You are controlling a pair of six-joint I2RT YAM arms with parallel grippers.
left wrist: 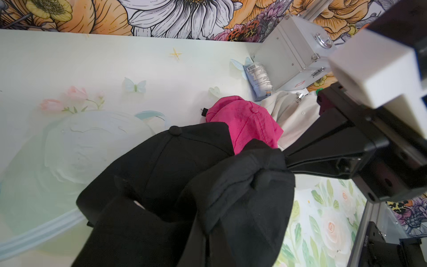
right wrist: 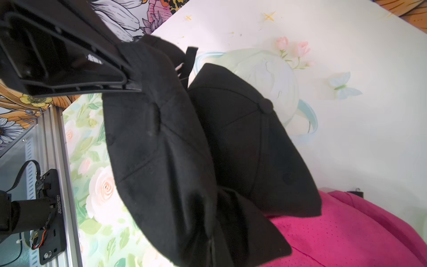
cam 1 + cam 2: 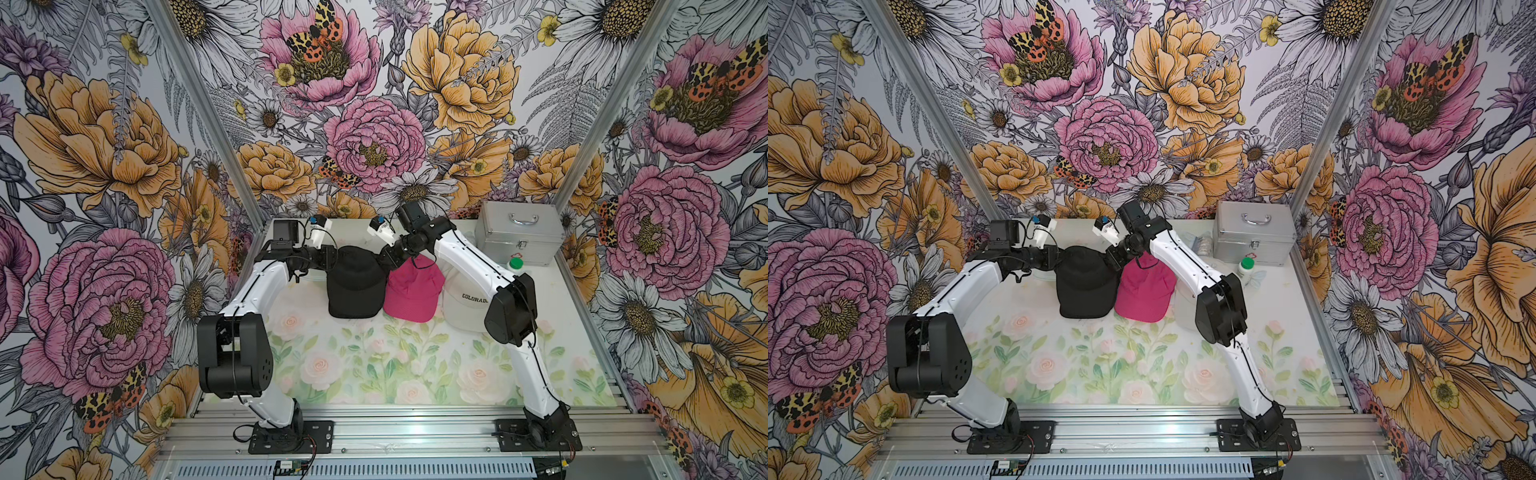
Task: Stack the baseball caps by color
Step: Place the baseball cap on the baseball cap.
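In both top views, a black baseball cap [image 3: 355, 286] [image 3: 1086, 286] sits mid-table with a hot pink cap [image 3: 415, 291] to its right. A cream-white "COLORADO" cap [image 3: 465, 303] lies partly behind my right arm. The wrist views show two black caps: an upper one [image 1: 242, 196] [image 2: 157, 150] hangs just over a lower one [image 1: 166, 157] [image 2: 249, 138] that rests on the table. My left gripper [image 2: 134, 83] is shut on the upper cap's left edge. My right gripper [image 1: 286, 163] is shut on its right edge. Black fabric hides each gripper's jaws in its own wrist view.
A silver metal case [image 3: 519, 237] with a handle stands at the back right. A small white green-lidded bottle [image 3: 515, 266] stands in front of it and a labelled white tube [image 1: 258, 78] lies beside it. Aluminium frame rails run along the table's sides and front.
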